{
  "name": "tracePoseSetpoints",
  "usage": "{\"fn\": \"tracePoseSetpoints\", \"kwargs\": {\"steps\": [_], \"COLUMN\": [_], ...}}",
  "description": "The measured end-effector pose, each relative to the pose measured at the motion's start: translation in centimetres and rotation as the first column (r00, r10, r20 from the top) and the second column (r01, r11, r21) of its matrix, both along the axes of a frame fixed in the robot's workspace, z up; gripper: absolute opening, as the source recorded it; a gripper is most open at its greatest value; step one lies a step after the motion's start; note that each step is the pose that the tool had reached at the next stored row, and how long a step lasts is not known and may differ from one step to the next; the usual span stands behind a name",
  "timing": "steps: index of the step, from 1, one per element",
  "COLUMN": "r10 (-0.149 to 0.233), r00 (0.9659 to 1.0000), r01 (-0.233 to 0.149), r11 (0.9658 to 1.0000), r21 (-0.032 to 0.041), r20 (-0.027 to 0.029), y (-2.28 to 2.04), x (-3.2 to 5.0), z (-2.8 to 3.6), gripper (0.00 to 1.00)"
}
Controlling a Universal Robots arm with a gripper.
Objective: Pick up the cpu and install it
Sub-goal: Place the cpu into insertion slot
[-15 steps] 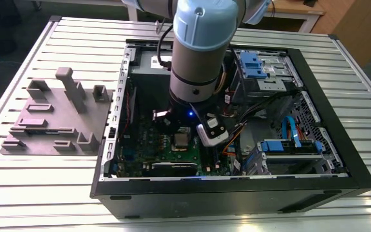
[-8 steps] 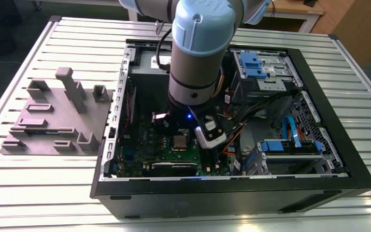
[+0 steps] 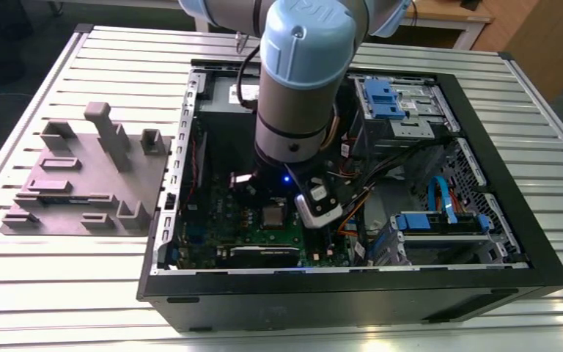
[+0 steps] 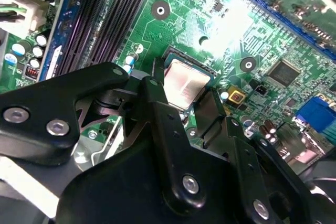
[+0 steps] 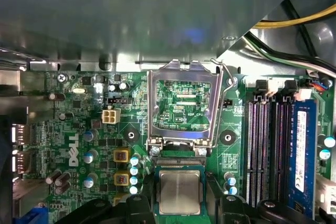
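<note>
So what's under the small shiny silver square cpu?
The small silver square cpu sits in the socket of the green motherboard, its hinged metal lid open. The contacts beneath are covered.

Working the rig remotely, in the first wrist view I see bold white lettering printed on the green motherboard [image 5: 100, 145] and fine white print on the board inside the raised socket frame [image 5: 151, 103]. A white label strip [image 5: 301, 150] runs along the blue memory module [image 5: 310, 145], its print too small for me to read.
</note>
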State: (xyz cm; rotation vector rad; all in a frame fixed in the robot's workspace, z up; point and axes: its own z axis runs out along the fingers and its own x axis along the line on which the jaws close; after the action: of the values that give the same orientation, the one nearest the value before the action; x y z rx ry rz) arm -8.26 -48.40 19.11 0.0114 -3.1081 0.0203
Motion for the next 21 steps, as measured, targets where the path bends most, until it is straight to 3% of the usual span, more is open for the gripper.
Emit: {"fn": "tracePoseSetpoints", "kwargs": {"steps": [21], "r10": [0.0], "r00": [1.0], "r01": [0.0], "r11": [1.0], "r21": [-0.0026], "r20": [-0.0013], "y": [0.09], "x": [0.0], "z": [-0.73], "gripper": [0.47]}}
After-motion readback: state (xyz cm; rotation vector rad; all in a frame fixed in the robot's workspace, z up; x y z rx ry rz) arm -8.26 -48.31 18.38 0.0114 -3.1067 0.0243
